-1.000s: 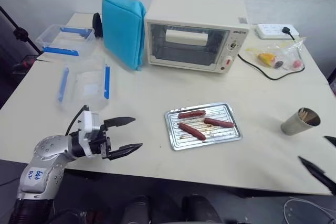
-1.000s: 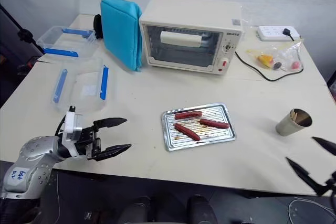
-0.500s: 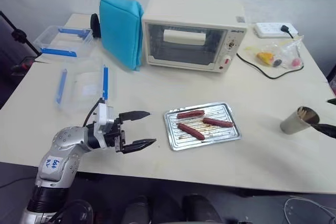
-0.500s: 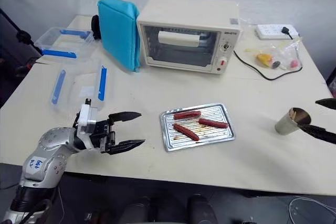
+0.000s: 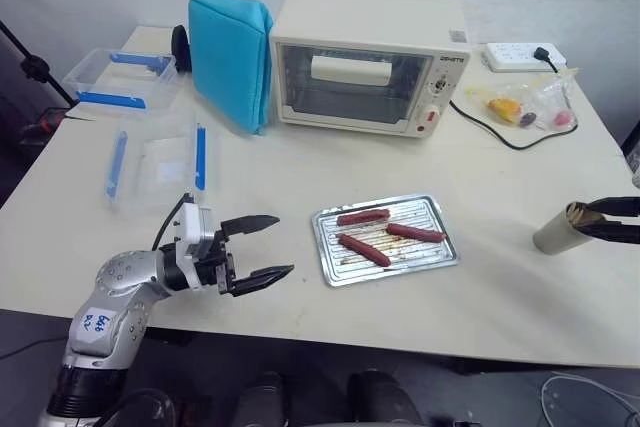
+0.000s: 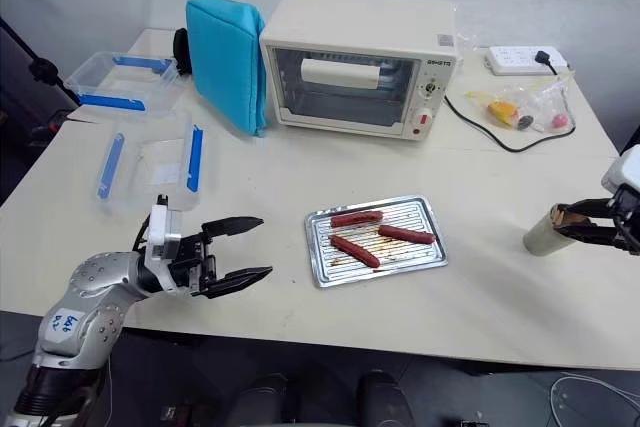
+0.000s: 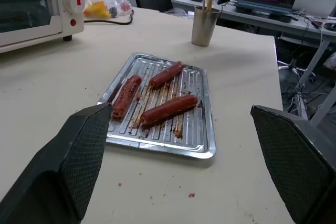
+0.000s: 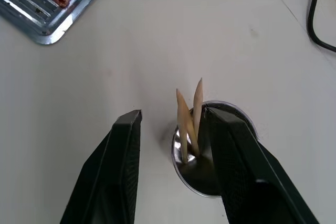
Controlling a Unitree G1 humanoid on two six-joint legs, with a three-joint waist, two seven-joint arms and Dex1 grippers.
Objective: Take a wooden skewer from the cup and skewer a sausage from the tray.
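Right hand (image 8: 170, 129) at right edge of frame, over the cup (image 6: 548, 231), jaws partly closed around two wooden skewers (image 8: 189, 116) but not yet pinching them. Left hand (image 5: 262, 250) wide open, lower left, beside tray (image 5: 437, 257) at centre. Three sausages (image 5: 364, 250) lie in tray on desk (image 5: 300, 167).

tray (image 7: 194, 148): shiny ridged metal, greasy brown smears | sausages (image 7: 168, 109): glossy, kinda wrinkled skin | skewers (image 8: 188, 116): pale bare wood | cup (image 7: 204, 25): shiny metal | table (image 5: 300, 172): smooth matt off-white | pouch (image 5: 233, 55): soft blue cloth
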